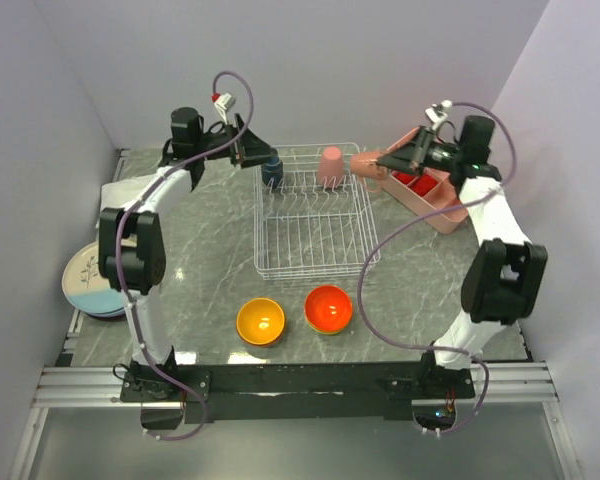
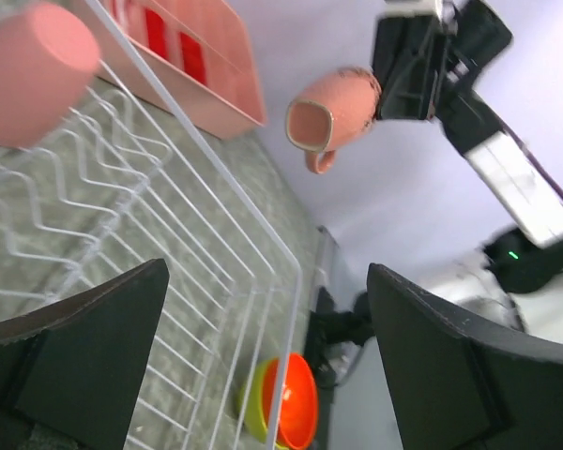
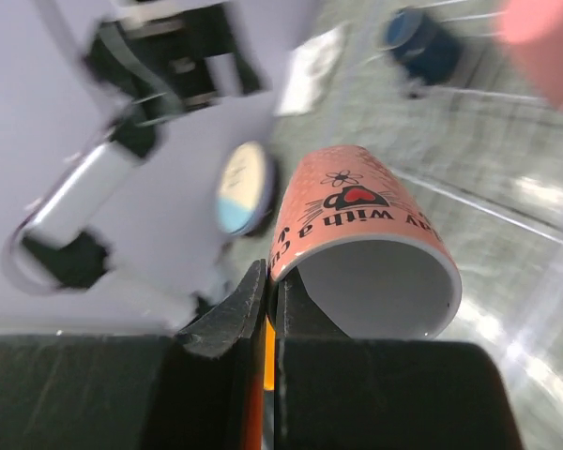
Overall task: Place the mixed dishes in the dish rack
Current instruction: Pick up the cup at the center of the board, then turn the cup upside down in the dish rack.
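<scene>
The white wire dish rack [image 1: 315, 240] stands mid-table. A navy cup [image 1: 272, 172] and an upturned pink cup [image 1: 330, 165] sit at its far end. My right gripper [image 1: 388, 160] is shut on the rim of a pink printed mug [image 1: 368, 164], held sideways in the air by the rack's far right corner; one finger is inside the mug [image 3: 357, 234]. My left gripper [image 1: 253, 157] hangs open and empty just left of the navy cup, which is out of the left wrist view. An orange-yellow bowl [image 1: 261, 321] and a red-orange bowl [image 1: 329, 308] lie in front of the rack.
A pink compartment tray [image 1: 435, 200] stands at the back right behind the right gripper. Stacked plates [image 1: 88, 280] lie at the table's left edge, with a white cloth [image 1: 120, 192] beyond them. Grey walls close in on three sides.
</scene>
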{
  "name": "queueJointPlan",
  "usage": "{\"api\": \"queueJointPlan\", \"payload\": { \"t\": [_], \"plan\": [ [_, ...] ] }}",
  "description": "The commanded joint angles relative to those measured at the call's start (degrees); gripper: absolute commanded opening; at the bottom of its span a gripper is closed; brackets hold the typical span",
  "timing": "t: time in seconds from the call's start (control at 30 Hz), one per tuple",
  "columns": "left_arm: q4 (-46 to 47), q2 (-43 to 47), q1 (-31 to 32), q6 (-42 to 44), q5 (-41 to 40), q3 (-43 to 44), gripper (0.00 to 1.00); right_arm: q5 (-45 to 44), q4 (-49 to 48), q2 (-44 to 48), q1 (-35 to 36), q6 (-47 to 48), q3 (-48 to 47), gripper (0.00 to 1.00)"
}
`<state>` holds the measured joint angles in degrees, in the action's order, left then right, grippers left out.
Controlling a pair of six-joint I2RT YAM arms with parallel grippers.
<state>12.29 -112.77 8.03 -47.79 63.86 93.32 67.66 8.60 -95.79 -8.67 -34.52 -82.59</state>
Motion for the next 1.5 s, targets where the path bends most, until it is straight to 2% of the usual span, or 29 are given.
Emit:
{"api": "queueJointPlan", "payload": {
  "t": [0.0, 0.07, 0.1, 0.23, 0.43, 0.57, 0.7, 1.07, 1.37, 1.47],
  "plan": [
    [22.8, -3.4, 2.2, -16.8, 9.4, 1.2, 0.96, 11.4, -20.9, -3.3, 6.7, -16.5, -8.0, 0.0],
    [25.5, -5.3, 2.4, -19.6, 9.2, 1.8, 0.99, 12.1, -21.1, -6.8, 8.1, -17.0, -11.2, 0.0],
    [24.5, -5.9, 2.4, -19.2, 8.9, 3.1, 0.97, 12.3, -20.7, -8.1, 8.4, -17.5, -12.0, 0.0],
    [23.6, -8.5, 2.9, -18.3, 9.8, 5.9, 0.96, 13.3, -20.4, -11.9, 10.5, -19.1, -13.7, 0.0],
    [29.6, -9.7, 4.1, -21.4, 10.4, 6.4, 0.96, 14.3, -17.5, -16.6, 12.7, -20.1, -16.1, 0.0],
    [30.4, -9.5, 5.4, -19.5, 10.4, 5.7, 0.97, 14.3, -16.2, -19.1, 14.7, -20.1, -19.6, 0.0],
    [33.0, -10.4, 7.0, -20.0, 11.2, 6.4, 0.96, 14.1, -16.4, -20.1, 15.5, -20.6, -20.7, 0.0],
    [32.0, -13.4, 8.4, -17.7, 10.4, 7.0, 0.96, 15.2, -14.5, -20.0, 15.6, -20.1, -22.6, 0.0],
    [33.4, -13.3, 9.9, -19.7, 10.1, 7.8, 0.99, 13.9, -13.3, -21.8, 16.3, -19.4, -24.0, 0.0],
    [33.6, -13.4, 10.2, -19.7, 10.1, 7.9, 0.94, 13.8, -12.9, -22.2, 16.6, -19.4, -24.6, 0.0]
  ]
}}
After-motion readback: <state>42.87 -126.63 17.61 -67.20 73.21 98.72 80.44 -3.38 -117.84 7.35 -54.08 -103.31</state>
